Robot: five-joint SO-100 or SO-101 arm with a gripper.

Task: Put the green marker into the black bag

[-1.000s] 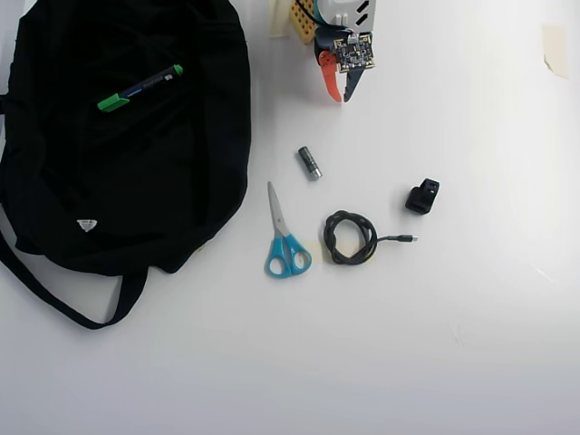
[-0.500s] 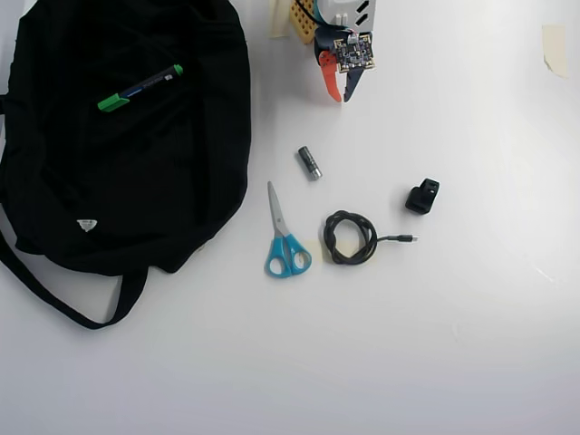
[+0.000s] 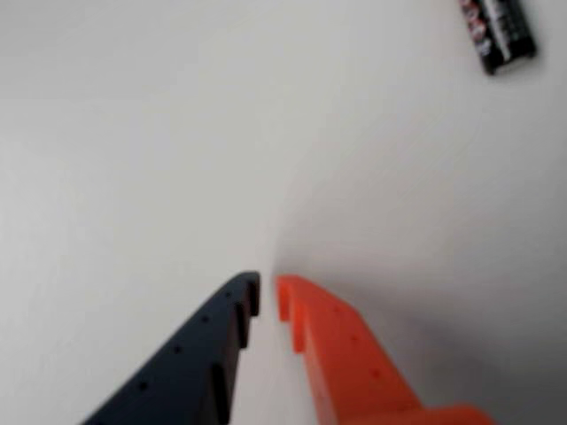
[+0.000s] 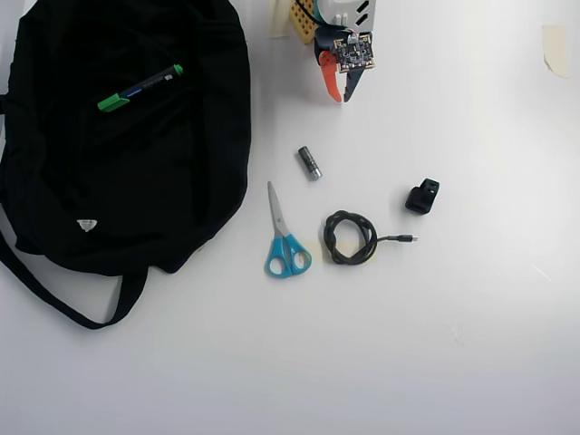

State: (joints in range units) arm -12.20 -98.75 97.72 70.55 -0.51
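Note:
The green marker (image 4: 140, 88), black-barrelled with a green cap, lies on top of the black bag (image 4: 181, 181) at the upper left of the overhead view. The bag is spread flat, with its strap (image 4: 54, 304) trailing at the lower left and a small white label (image 4: 87, 225). My gripper (image 4: 338, 95) is at the top centre, to the right of the bag and well apart from the marker. In the wrist view the gripper (image 3: 267, 292) shows a dark blue and an orange finger nearly touching, with nothing between them, above bare white table.
A short grey metal cylinder (image 4: 309, 163) lies below the gripper and also shows in the wrist view (image 3: 498, 34). Blue-handled scissors (image 4: 285, 237), a coiled black cable (image 4: 350, 237) and a small black clip (image 4: 422, 196) lie on the white table. A piece of tape (image 4: 554, 47) is at the right edge.

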